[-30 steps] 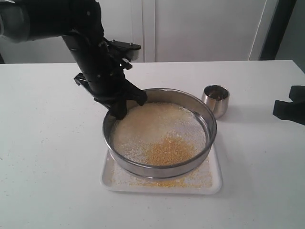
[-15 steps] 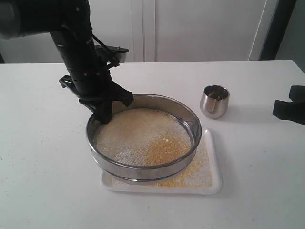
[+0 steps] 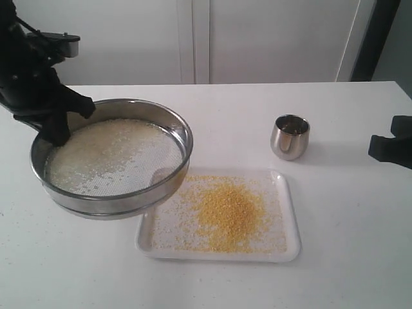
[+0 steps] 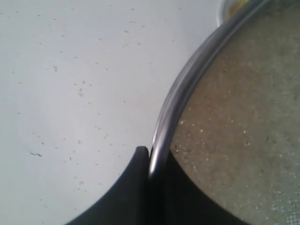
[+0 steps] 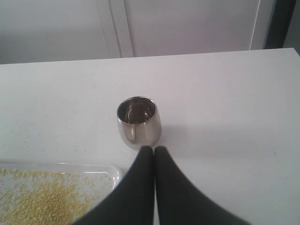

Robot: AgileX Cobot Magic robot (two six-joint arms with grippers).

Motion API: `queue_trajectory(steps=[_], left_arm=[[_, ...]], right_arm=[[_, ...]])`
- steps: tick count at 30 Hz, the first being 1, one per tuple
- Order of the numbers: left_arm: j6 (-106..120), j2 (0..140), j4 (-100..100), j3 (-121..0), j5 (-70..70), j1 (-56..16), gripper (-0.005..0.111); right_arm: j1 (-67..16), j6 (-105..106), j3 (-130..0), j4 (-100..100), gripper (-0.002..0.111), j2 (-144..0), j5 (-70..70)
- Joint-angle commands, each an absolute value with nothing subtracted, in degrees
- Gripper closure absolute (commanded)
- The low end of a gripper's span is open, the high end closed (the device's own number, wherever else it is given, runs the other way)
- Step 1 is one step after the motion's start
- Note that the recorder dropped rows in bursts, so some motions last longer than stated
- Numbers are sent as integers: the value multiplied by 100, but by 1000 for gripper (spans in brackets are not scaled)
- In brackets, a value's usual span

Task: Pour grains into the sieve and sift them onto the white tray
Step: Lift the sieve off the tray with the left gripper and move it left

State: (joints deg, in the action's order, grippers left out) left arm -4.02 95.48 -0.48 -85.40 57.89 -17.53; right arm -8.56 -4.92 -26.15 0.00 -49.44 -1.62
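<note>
My left gripper [image 3: 56, 129] is shut on the far-left rim of the sieve [image 3: 122, 199] and holds it in the air to the left of the white tray [image 3: 290, 251], overlapping only the tray's left end. Whitish grains [image 3: 106, 158] remain on the mesh. A pile of fine yellow grains [image 3: 228, 209] lies on the tray. In the left wrist view the fingers [image 4: 138, 178] pinch the steel rim [image 4: 187, 79], one inside and one outside the ring. My right gripper [image 3: 380, 147] hovers at the right edge, shut and empty [image 5: 153, 151].
A small shiny steel cup [image 3: 290, 136] stands upright on the white table behind the tray's right end, just ahead of the right gripper's tips [image 5: 138, 122]. Stray grains speckle the table on the left [image 4: 79, 89]. White cabinet doors rise behind the table.
The left gripper has carried the sieve left and off the tray. The yellow grains that sat under it now lie uncovered on the tray. The right arm has not moved.
</note>
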Motion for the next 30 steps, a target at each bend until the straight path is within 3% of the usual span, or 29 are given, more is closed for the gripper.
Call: queue_trajectory(steps=[1,9,21,30], left_arm=[[-402,9433,-304,-8533,5160,-1418,107],[0,9996,-402,-8633,4228,-1208,107],[199,11811,-414,-10555,4510,-1149,107],[199,12323,-414,-11143,4734,-909,107]], right_arm=[[-860,-478,-2596,0,108,-4924,-119],[-860,-478,-2596,0,108,-4924,-129],[-860,-478,-2596,0,108,-4924,-120],[-860,-478,-2596,0,108,-4924,-120]])
